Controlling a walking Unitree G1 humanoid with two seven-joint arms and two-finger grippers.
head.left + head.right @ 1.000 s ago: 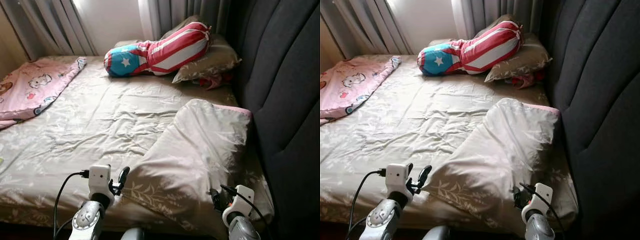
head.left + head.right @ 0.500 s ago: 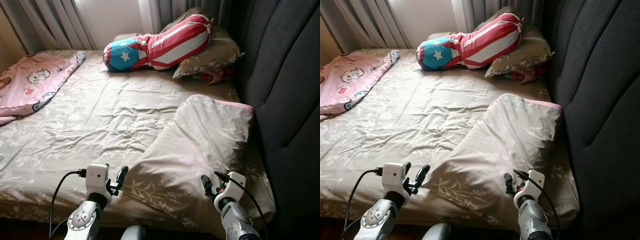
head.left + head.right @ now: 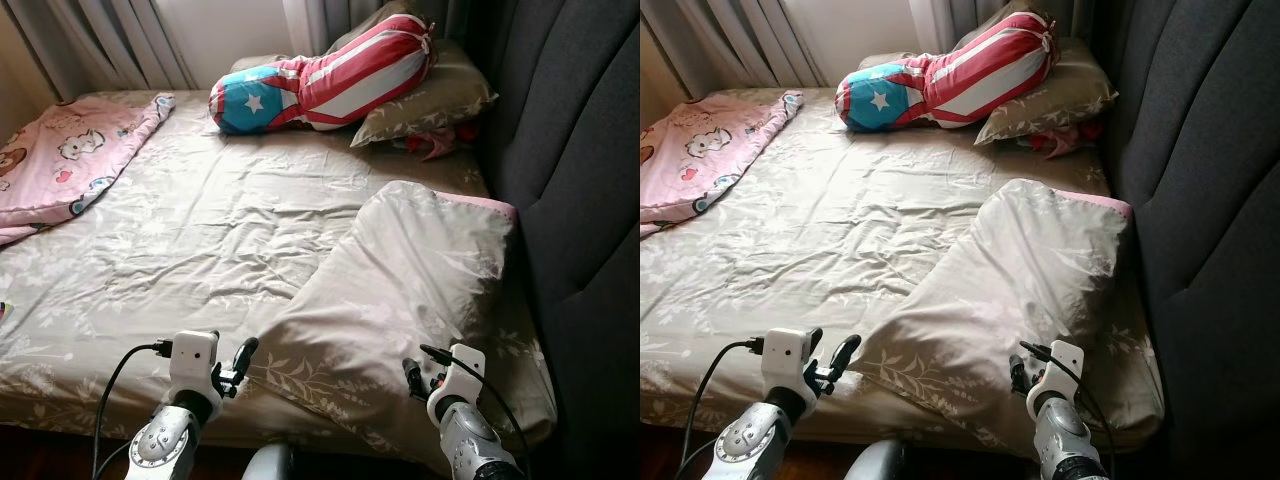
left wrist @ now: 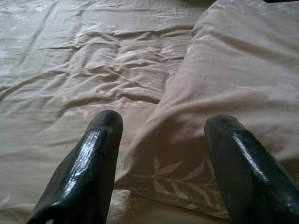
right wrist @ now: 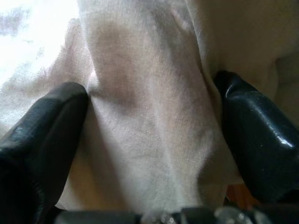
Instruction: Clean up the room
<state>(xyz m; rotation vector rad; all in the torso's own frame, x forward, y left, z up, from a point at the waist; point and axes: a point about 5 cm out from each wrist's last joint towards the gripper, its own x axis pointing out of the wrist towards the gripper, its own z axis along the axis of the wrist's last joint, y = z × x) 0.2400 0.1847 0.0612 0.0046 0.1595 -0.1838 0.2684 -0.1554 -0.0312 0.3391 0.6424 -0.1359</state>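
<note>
Right hand (image 5: 149, 135) spread wide with a fold of the pillow (image 3: 400, 290) between its fingers; left hand (image 4: 163, 140) open too, hovering at the pillow's corner on the bed (image 3: 180, 230).

Looking down over a bed (image 3: 200, 230) lying under a creased beige leaf-print sheet. Running along its right side, pressing against the mattress: a dark grey padded headboard (image 3: 590, 150). Hanging behind the far edge: grey curtains (image 3: 90, 45), flanking a strip of pale wall (image 3: 230, 30). Falling softly from that end, brightening the sheet: daylight. Peeking out below the near edge: a dark reddish floor (image 3: 40, 465).
</note>
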